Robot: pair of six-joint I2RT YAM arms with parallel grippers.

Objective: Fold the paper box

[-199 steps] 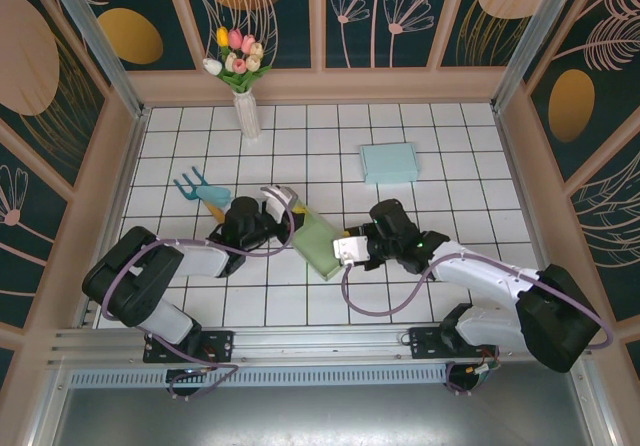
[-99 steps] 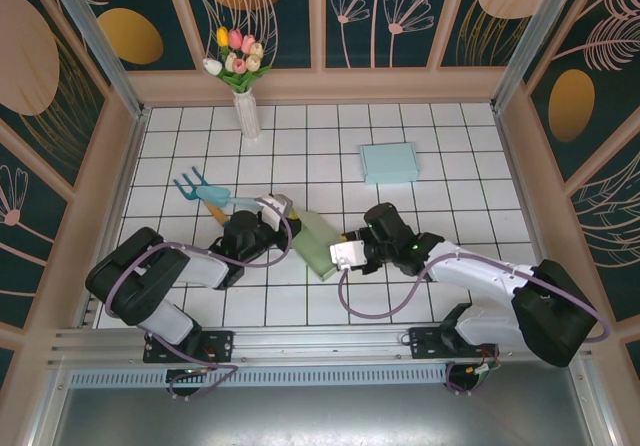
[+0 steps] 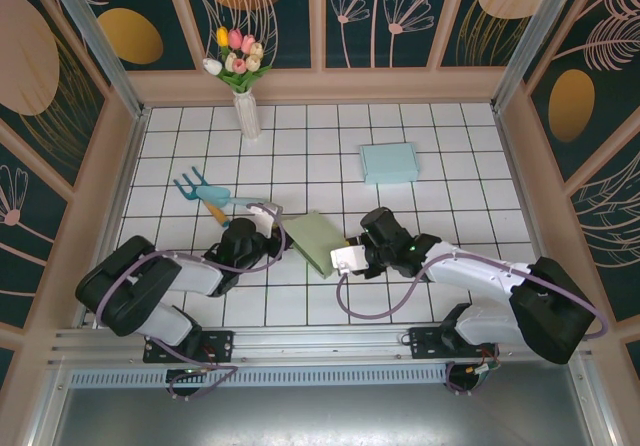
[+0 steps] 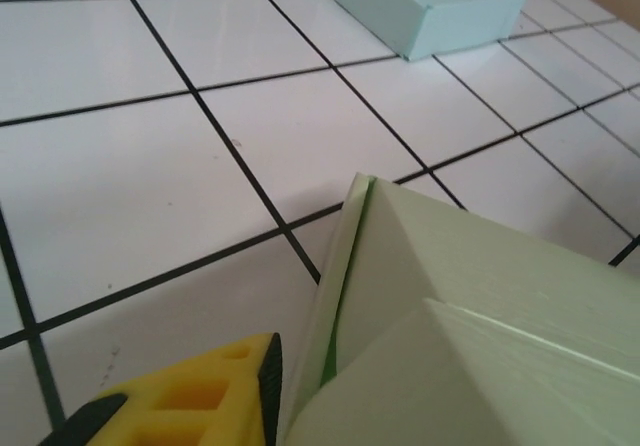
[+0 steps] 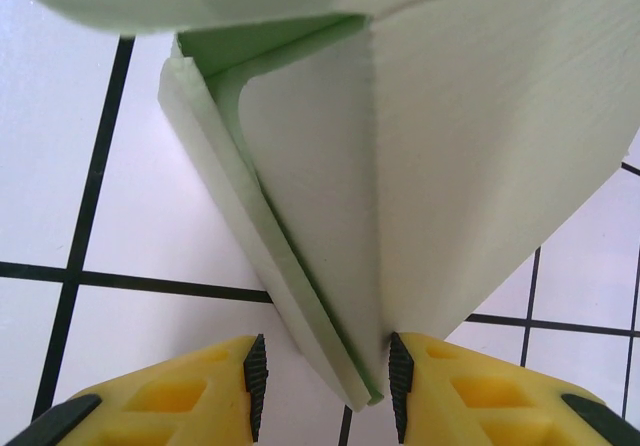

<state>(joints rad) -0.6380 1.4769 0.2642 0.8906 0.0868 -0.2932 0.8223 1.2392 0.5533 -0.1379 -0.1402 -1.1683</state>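
— Green paper: where is the box (image 3: 318, 243) found?

— It is seen near the middle of the white tiled tabletop (image 3: 470, 146), between the two arms. It is partly folded, with one broad panel turned up and tilted.

— How is the right end effector (image 3: 343, 250) set?

— It is placed at the box's right edge. From the right wrist, its yellow fingers (image 5: 200, 396) are seen apart, with a folded corner of the box reaching down between them. One pad is touched by the card. Beside the other a strip of bare tile can be seen, so nothing is clamped.

— And the left end effector (image 3: 274, 228)?

— It is laid low at the box's left edge. From the left wrist, one yellow finger (image 4: 190, 406) is seen just beside the edge of a side flap, and the second finger is hidden. The jaws are partly apart.

— What else is set on the tabletop?

— A blue box (image 3: 388, 162) is placed farther off to the right, closed and well apart from the green one. A blue rake (image 3: 198, 188) is laid on the far side of the left arm. A white vase (image 3: 246, 116) of tulips is stood by the far wall.
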